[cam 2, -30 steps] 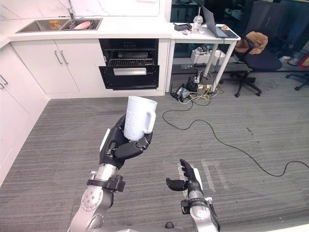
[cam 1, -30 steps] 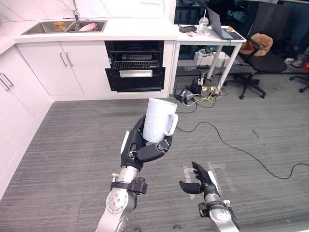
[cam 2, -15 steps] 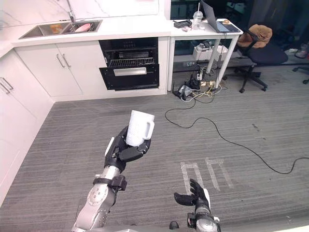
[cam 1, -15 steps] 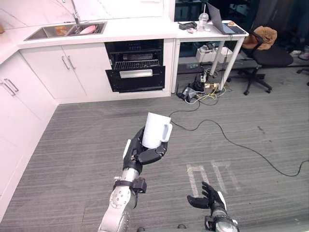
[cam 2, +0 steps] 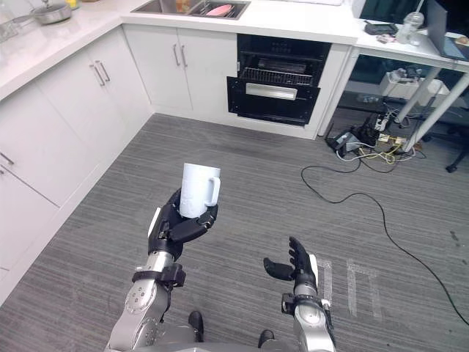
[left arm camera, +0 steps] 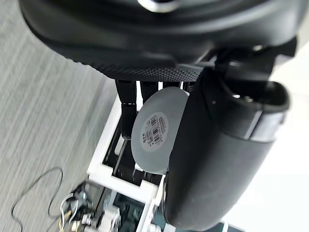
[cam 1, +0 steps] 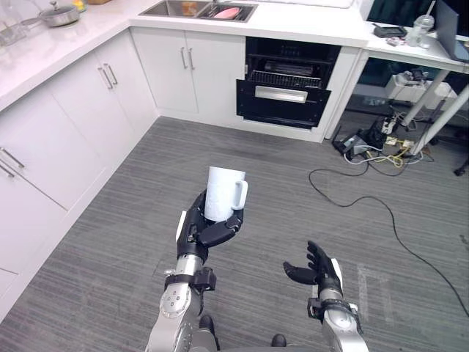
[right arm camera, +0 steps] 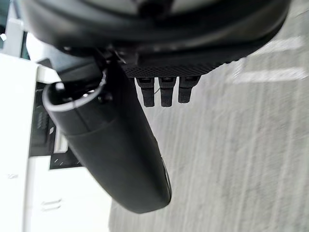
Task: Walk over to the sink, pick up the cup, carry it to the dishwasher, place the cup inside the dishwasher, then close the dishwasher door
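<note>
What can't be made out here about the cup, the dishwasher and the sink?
- Whether the cup holds anything: too pale and small in the eye views, and the left wrist view faces its labelled base.
- The left hand fingers on the far side: hidden by the cup.
- The dishwasher lower interior: dark and distant, so free rack space is unclear.
- The sink contents: cut off by the top edge; the pink item is too small to identify.

The one label in sight is a barcode sticker point(left arm camera: 154, 129) on the flat underside of the white cup point(left arm camera: 153, 162) that the left hand point(left arm camera: 217, 154) holds, its bars and digits too small to read.
</note>
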{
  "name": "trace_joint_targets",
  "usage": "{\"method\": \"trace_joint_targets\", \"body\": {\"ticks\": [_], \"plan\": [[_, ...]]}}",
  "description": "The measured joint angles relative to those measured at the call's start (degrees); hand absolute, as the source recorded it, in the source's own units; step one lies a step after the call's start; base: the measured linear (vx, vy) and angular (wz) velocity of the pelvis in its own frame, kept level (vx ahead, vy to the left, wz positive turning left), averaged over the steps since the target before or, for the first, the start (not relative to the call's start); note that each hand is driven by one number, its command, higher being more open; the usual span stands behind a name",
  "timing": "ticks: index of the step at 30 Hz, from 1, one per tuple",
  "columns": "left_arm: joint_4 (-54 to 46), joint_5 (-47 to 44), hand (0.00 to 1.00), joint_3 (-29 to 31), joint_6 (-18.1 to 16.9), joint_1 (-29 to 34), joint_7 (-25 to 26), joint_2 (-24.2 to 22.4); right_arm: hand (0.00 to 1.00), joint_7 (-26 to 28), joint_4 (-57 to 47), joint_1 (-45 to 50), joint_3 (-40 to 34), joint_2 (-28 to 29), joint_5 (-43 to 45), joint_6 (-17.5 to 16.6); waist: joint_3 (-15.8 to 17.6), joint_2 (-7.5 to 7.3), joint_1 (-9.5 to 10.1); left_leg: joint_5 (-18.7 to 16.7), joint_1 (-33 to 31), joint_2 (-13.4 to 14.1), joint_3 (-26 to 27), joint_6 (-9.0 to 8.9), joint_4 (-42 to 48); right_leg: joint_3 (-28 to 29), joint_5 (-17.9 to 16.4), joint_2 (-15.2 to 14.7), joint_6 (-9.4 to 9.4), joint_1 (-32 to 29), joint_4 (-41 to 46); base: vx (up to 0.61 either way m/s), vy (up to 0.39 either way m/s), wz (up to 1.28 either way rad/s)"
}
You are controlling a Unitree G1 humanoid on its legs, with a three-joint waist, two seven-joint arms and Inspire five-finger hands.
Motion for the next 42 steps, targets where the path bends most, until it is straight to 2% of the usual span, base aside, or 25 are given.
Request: {"method": "trace_joint_targets", "body": {"ticks": [4, 6, 7, 8, 10, 14, 15, 17, 18, 19, 20, 21, 22, 25, 27, 30, 31, 32, 33, 34, 36, 38, 40, 41, 42], "plan": [[-4.3, -0.1, 0.3, -0.4, -0.1, 1.4, -0.3, -0.1, 0.9, 0.2, -0.5, -0.8, 0.1, 0.8, -0.1, -0.2, 0.9, -1.46, 0.01, -7.5, -0.5, -3.5, 0.0, 1.96, 8.0, 0.2, -8.4, -6.5, 3.56, -2.8, 14.8, 0.19, 0.185, 0.14], [-4.5, -0.1, 0.3, -0.3, -0.2, 1.3, -0.4, -0.5, 0.9, 0.3, -0.4, -1.5, 0.2, 0.5, -0.2, -0.1, 0.8, -1.49, -0.19, -9.5, -0.2, -5.0, -0.2, 2.67, 10.3, 2.3, -9.2, -9.6, 3.8, -7.8, 27.7, 0.3, 0.203, 0.22], [-5.5, 0.0, 0.3, -0.4, -0.2, 1.2, -0.4, -0.3, 0.9, 0.3, -0.4, -2.0, 0.2, 1.3, -0.2, 0.0, 1.4, -2.32, -0.61, -10.7, 2.2, -7.0, -1.2, 3.69, 10.2, 6.8, -6.7, -10.8, 2.63, -11.5, 38.1, 0.29, 0.217, 0.45], [-5.9, 0.0, 0.3, -0.7, -0.2, 1.2, -0.3, 0.1, 0.9, 0.3, -0.4, -1.9, 0.2, 2.0, -0.2, 0.0, 1.8, -2.57, -1.1, -11.3, 3.7, -7.3, -2.7, 4.38, 9.8, 9.7, -4.1, -10.5, 1.16, -13.6, 43.9, 0.31, 0.176, 0.61], [-5.8, 0.0, 0.3, -0.7, -0.4, 1.2, -0.1, 0.5, 0.9, 0.4, -1.0, -1.7, 1.4, 2.2, -0.3, 0.0, 1.9, -2.42, -1.97, -12.6, 6.0, -6.9, -5.1, 5.38, 8.9, 12.7, -9.1, -6.5, 1.14, -15.8, 47.1, 0.32, 0.036, 0.61], [-5.5, 0.0, 0.3, -2.4, -0.7, 0.6, 0.2, 1.6, 0.9, 0.7, -5.3, -1.7, 3.6, 2.7, -0.4, -0.1, 2.0, -2.24, -1.61, -13.3, 12.0, -7.0, -7.3, 4.52, 2.9, 10.4, -11.9, 0.3, -0.62, -21.3, 35.2, 0.39, -0.006, 0.37], [-5.3, 0.0, 0.3, -3.1, -0.9, 0.2, 0.2, 1.7, 0.9, 0.8, -6.7, -1.7, 4.0, 2.7, -0.4, -0.1, 1.8, -2.44, -1.78, -13.8, 13.6, -7.2, -8.2, 3.59, 1.6, 9.4, -10.2, 1.7, -1.07, -22.1, 27.6, 0.37, -0.044, 0.55], [-3.8, 0.0, 0.3, -4.4, -1.5, -0.9, 0.1, 1.6, 0.9, 0.7, -8.5, -1.4, 4.1, 2.5, -0.6, -0.1, 1.2, -2.9, -3.03, -15.6, 15.1, -7.9, -10.3, 1.26, 2.3, 9.6, 0.8, 2.7, -3.88, -21.7, 19.8, 0.61, -0.098, 0.73], [-0.8, 0.0, 0.3, -5.5, -1.5, -1.3, -0.1, 0.4, 0.9, 0.8, -8.9, -1.1, 4.3, 0.9, -0.7, 0.0, -0.1, 0.46, -3.03, -16.8, 15.5, -4.9, -10.4, -0.46, 4.3, 7.3, 0.8, 4.8, -5.48, -19.7, 19.7, 0.69, -0.115, 0.46], [-0.4, 0.0, 0.3, -5.5, -1.5, -1.4, -0.1, 0.1, 0.9, 0.8, -9.4, -1.1, 4.6, 0.7, -0.7, 0.0, 0.0, 1.1, -3.0, -17.0, 15.2, -3.9, -10.0, -0.9, 6.5, 6.8, 0.4, 5.6, -6.01, -18.3, 18.7, 0.56, -0.09, 0.19], [-0.2, 0.0, 0.3, -5.3, -1.5, -1.4, -0.1, -0.2, 0.9, 0.9, -10.0, -0.9, 4.9, 0.6, -0.7, 0.0, 0.2, 1.42, -2.99, -17.0, 14.5, -2.9, -9.6, -1.21, 9.8, 6.5, 0.1, 6.5, -6.46, -16.9, 17.7, 0.43, -0.091, -0.01], [-0.1, -0.1, 0.3, -5.3, -1.2, -1.4, -0.1, -0.9, 0.9, 0.9, -12.3, 0.7, 5.4, 0.8, -0.7, 0.2, 0.4, 1.74, -2.91, -15.8, 11.3, -1.2, -9.2, -2.75, 21.0, 6.1, -0.3, 8.1, -7.14, -13.2, 15.6, 0.52, -0.106, -0.01], [-0.2, -0.2, 0.3, -5.2, -1.0, -1.1, -0.2, -1.3, 0.9, 0.7, -15.9, 3.4, 6.5, 0.9, -0.7, 0.3, 0.7, 1.7, -2.69, -10.6, 6.4, 0.9, -9.2, -3.77, 35.4, 6.3, -0.9, 9.1, -8.03, -8.4, 13.2, 0.51, -0.089, -0.08], [-2.7, -1.8, 0.3, -5.1, -1.1, 0.4, -0.7, -1.6, 0.9, 0.2, -22.2, 5.1, 7.5, 1.0, -0.7, 0.1, 0.8, 1.75, -1.16, -11.6, -1.4, 4.9, -5.2, -2.28, 50.8, 9.6, -2.1, 10.0, -9.02, -0.2, 8.4, 0.44, 0.018, -0.46], [-4.4, -2.2, 0.3, -5.0, -1.5, 0.6, -1.4, -2.1, 0.9, -0.1, -24.2, 4.4, 7.4, 1.3, -0.6, -1.0, 0.8, 1.72, -0.22, -13.5, -6.4, 6.1, -3.6, -0.31, 48.6, 11.5, -3.5, 9.1, -7.27, 2.6, 6.1, 0.34, 0.107, -0.53], [-4.2, -2.2, 0.3, -4.8, -1.6, 0.8, -1.6, -3.0, 0.9, -0.5, -22.8, 3.3, 7.2, 1.2, -0.6, -1.2, 1.2, 1.31, 0.69, -14.5, -10.8, 3.9, -4.3, -0.66, 33.3, 13.7, -6.1, 6.1, -4.81, 6.0, 5.4, 0.31, 0.235, -0.28], [-4.1, -2.2, 0.3, -4.8, -1.6, 0.8, -1.6, -3.1, 0.9, -0.5, -20.5, 2.2, 6.8, 1.0, -0.6, -1.3, 1.3, 1.25, 0.71, -12.5, -11.1, 1.9, -5.5, -1.31, 24.0, 14.3, -7.6, 4.3, -3.32, 6.9, 5.4, 0.32, 0.305, -0.23], [-4.1, -2.1, 0.3, -4.6, -1.6, 0.8, -1.7, -3.1, 0.9, -0.6, -17.7, 1.2, 6.5, 0.5, -0.6, -1.3, 1.0, 1.85, 1.13, -6.7, -10.8, 0.6, -6.7, -1.83, 15.7, 15.0, -9.4, 3.4, -1.61, 7.3, 5.6, 0.4, 0.395, -0.32], [-4.1, -2.1, 0.3, -4.3, -1.6, 0.8, -1.7, -3.2, 0.9, -0.6, -16.0, 0.7, 6.5, 0.4, -0.6, -1.2, 0.9, 1.88, 1.51, -2.7, -9.8, 0.4, -6.1, -1.31, 14.7, 15.8, -10.2, 3.2, -0.94, 7.8, 5.8, 0.44, 0.425, -0.28], [-4.1, -2.0, 0.3, -3.2, -1.6, 0.6, -1.4, -2.7, 0.9, -0.7, -12.8, -0.1, 6.5, 1.0, -0.6, -0.3, 0.6, -0.24, 1.47, -2.9, -9.3, -2.5, -4.6, 1.02, 15.0, 16.8, -11.3, 0.0, -0.6, 8.5, 5.5, 0.39, 0.346, -0.14], [-4.2, -2.1, 0.3, -2.2, -1.6, -0.2, -1.2, -2.7, 0.9, -0.5, -12.7, -0.1, 6.6, 1.1, -0.6, -0.1, 0.8, -1.12, 1.51, -5.2, -10.8, -3.8, -3.8, 2.92, 17.8, 17.0, -11.1, -1.6, -0.07, 8.2, 5.8, 0.42, 0.313, -0.04], [-4.1, -2.1, 0.3, -2.0, -1.5, 0.1, -0.9, -1.9, 0.9, -0.2, -12.5, 0.0, 6.7, 1.4, -0.7, -0.1, 0.8, -1.13, 1.76, -8.8, -10.0, -4.6, -2.9, 3.89, 19.4, 17.4, -11.2, -2.7, 1.6, 5.6, 12.9, 0.4, 0.296, -0.16], [-4.1, -2.0, 0.3, -2.5, -1.4, 0.0, -0.7, 0.3, 0.9, 0.3, -10.9, -0.4, 6.3, 2.4, -1.3, -0.1, 1.6, -2.25, 0.63, -10.3, -3.4, -7.0, -2.4, 5.1, 15.9, 18.1, -10.5, -4.5, 10.41, -2.8, 36.5, 0.4, 0.231, 0.09], [-4.1, -2.0, 0.3, -2.7, -1.3, 0.0, -0.7, 0.7, 0.9, 0.4, -10.7, -0.3, 6.3, 2.5, -1.3, -0.1, 1.7, -2.37, 0.05, -10.6, -1.4, -7.4, -2.7, 5.48, 14.7, 18.3, -10.8, -4.4, 9.86, -4.7, 41.7, 0.4, 0.156, 0.24], [-4.1, -2.0, 0.3, -3.1, -1.3, 0.1, -0.7, 0.9, 0.9, 0.7, -10.7, 0.0, 6.3, 2.7, -1.3, -0.1, 1.7, -2.31, -0.2, -10.9, 2.5, -7.8, -2.7, 5.83, 12.0, 17.7, -11.9, -3.8, 7.67, -8.5, 48.5, 0.39, 0.111, 0.14]]}}
